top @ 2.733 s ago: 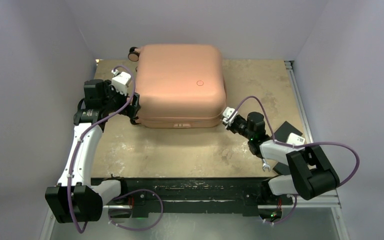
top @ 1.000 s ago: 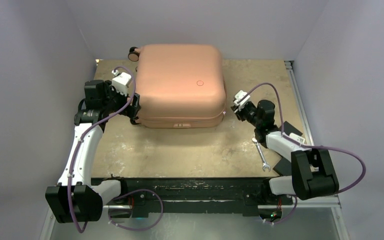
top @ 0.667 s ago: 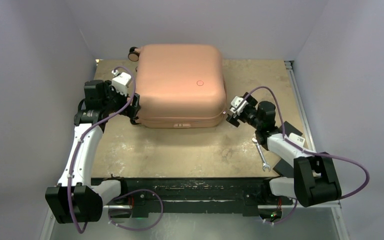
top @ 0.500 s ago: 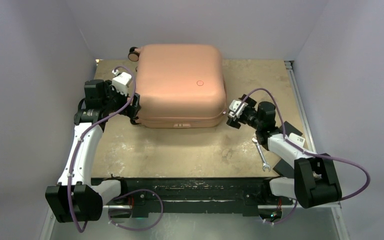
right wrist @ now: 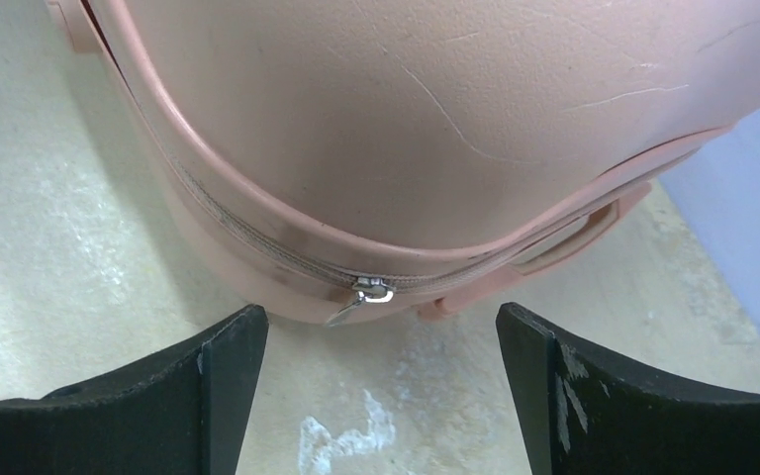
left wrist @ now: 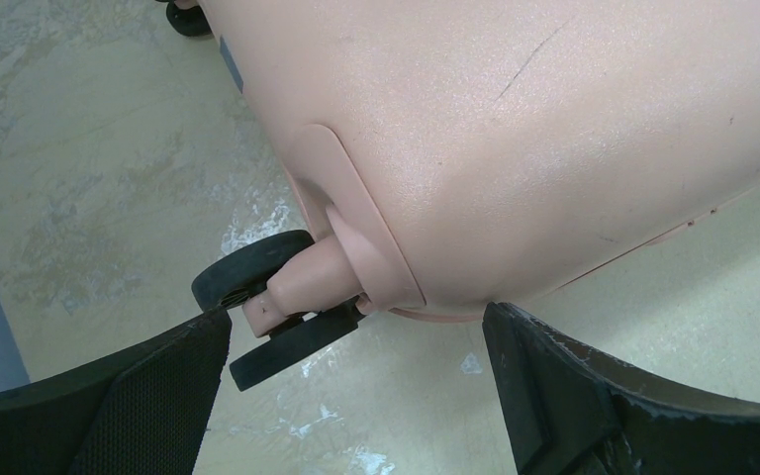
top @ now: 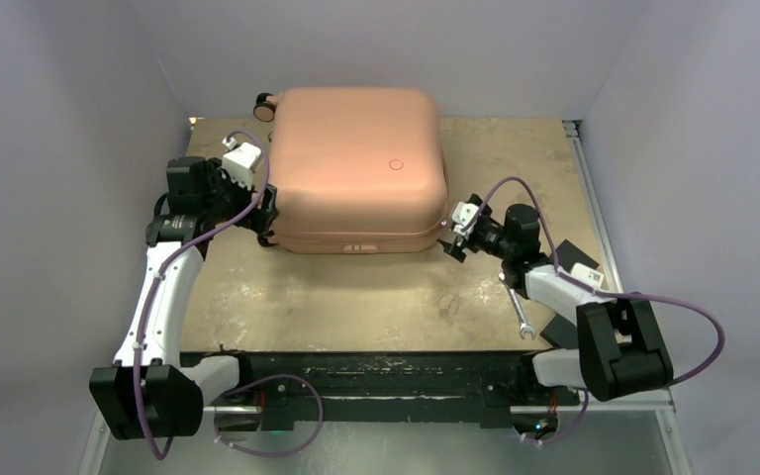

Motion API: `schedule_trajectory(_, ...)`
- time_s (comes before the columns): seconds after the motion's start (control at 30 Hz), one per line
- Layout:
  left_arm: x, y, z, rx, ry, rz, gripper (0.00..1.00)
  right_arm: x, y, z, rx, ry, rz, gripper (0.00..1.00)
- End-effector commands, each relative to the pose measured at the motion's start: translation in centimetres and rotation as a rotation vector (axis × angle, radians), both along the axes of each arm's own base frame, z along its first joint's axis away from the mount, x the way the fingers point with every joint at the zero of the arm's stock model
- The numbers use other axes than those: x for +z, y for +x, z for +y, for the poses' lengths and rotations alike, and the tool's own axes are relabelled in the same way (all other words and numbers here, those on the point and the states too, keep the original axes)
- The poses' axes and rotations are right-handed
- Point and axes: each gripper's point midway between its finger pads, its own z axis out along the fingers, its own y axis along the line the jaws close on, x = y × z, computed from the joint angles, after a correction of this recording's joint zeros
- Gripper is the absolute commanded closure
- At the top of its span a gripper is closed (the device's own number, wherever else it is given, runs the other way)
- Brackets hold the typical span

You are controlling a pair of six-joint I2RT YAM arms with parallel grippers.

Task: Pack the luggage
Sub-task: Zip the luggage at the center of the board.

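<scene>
Your right gripper (top: 453, 236) has swung to the luggage (top: 356, 163) corner, jaws spread; centre them on the zipper pull (right wrist: 361, 300) before closing. Your left gripper (left wrist: 356, 317) gapes too.

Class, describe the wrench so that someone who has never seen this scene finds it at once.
Start at the big salmon-pink luggage at the back of the table. On the table's near right side the wrench lies flat. It is the only slim silver thing there; the pad beside it is flat and black.
</scene>
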Motion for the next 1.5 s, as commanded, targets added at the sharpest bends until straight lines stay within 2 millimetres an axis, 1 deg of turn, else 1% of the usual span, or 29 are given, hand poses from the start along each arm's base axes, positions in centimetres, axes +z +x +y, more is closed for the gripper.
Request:
schedule_trajectory(0.0,1.9,0.3,-0.3,-0.022,-0.001,-0.053,0.01,1.2,0.1,1.6,0.036,0.122,0.051,0.11)
schedule_trajectory(0.13,1.8,0.3,-0.2,-0.018,0.002,-0.052,0.01,1.4,0.4,1.5,0.016,0.134,0.073,0.16)
schedule_trajectory(0.27,1.5,0.5,-0.3,-0.022,-0.005,-0.046,0.01,1.7,1.3,1.0,-0.040,0.152,0.053,0.31)
schedule_trajectory(0.33,1.5,0.6,-0.4,-0.022,-0.008,-0.045,0.01,1.9,1.4,1.0,-0.047,0.155,0.043,0.34)
schedule_trajectory(0.43,1.5,0.6,-0.4,-0.023,-0.011,-0.045,0.01,2.4,1.9,0.7,-0.075,0.159,0.011,0.35)
schedule_trajectory(0.57,1.4,0.6,-0.4,-0.022,-0.012,-0.042,0.01,2.6,2.2,0.8,-0.093,0.174,0.005,0.45)
schedule_trajectory(0.67,1.5,0.6,-0.4,-0.023,-0.011,-0.045,0.01,2.0,2.2,0.9,-0.088,0.162,0.024,0.51)
schedule_trajectory(0.87,1.6,0.6,-0.4,-0.024,-0.013,-0.041,0.01,1.0,2.6,0.5,-0.108,0.138,0.038,0.59)
schedule_trajectory(1.0,1.7,0.6,-0.4,-0.024,-0.011,-0.043,0.01,0.7,3.0,0.1,-0.135,0.123,0.038,0.60)
schedule_trajectory(1.17,1.8,0.6,-0.4,-0.025,-0.010,-0.043,0.01,0.7,3.3,-0.1,-0.148,0.109,0.036,0.55)
schedule_trajectory(1.3,1.9,0.6,-0.4,-0.026,-0.009,-0.044,0.01,0.4,3.6,-0.3,-0.165,0.102,0.042,0.52)
schedule_trajectory(1.47,1.8,0.7,-0.4,-0.025,-0.011,-0.042,0.01,0.6,4.1,-0.3,-0.180,0.114,0.052,0.54)
